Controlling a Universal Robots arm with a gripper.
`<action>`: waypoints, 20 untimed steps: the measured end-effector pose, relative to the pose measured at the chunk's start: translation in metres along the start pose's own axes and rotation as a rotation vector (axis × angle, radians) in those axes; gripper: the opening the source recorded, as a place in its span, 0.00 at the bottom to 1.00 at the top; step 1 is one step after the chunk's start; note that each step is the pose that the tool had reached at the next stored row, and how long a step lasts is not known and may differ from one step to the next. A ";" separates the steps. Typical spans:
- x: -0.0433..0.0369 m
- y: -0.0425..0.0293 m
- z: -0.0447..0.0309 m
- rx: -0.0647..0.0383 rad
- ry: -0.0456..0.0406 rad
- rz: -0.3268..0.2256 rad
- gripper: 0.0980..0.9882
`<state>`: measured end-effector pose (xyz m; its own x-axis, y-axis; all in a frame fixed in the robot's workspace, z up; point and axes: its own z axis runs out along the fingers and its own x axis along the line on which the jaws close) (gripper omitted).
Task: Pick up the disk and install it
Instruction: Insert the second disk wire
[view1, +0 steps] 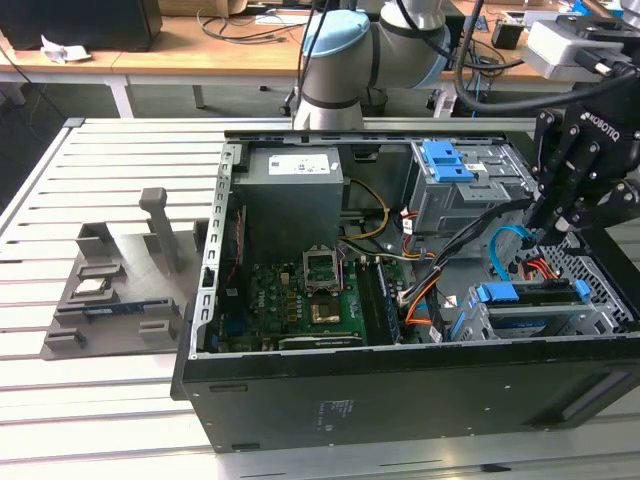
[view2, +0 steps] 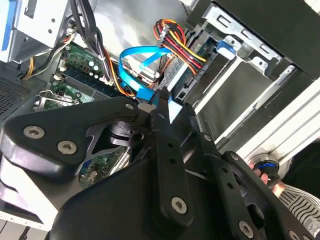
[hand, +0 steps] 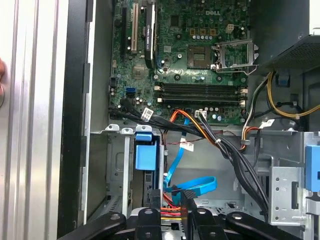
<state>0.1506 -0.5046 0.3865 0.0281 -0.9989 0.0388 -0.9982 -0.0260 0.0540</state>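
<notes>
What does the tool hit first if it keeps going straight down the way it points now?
Probably the looped flat blue ribbon cable with the red-yellow-black wire bundle behind it, just ahead of the tool in both wrist views. Depth between tips and cable is unclear.

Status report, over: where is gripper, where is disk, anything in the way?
Gripper low over the drive cage. Disk in cage, apart from gripper. Blue cable and coloured wires lie between them.
</notes>
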 end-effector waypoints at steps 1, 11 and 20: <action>-0.0014 0.0011 0.0014 0.000 -0.0001 -0.001 0.23; -0.0039 0.0027 0.0107 0.000 0.0003 -0.006 0.23; -0.0029 0.0027 0.0112 0.000 0.0003 -0.005 0.07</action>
<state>0.1472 -0.5022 0.3753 0.0336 -0.9987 0.0387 -0.9980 -0.0315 0.0539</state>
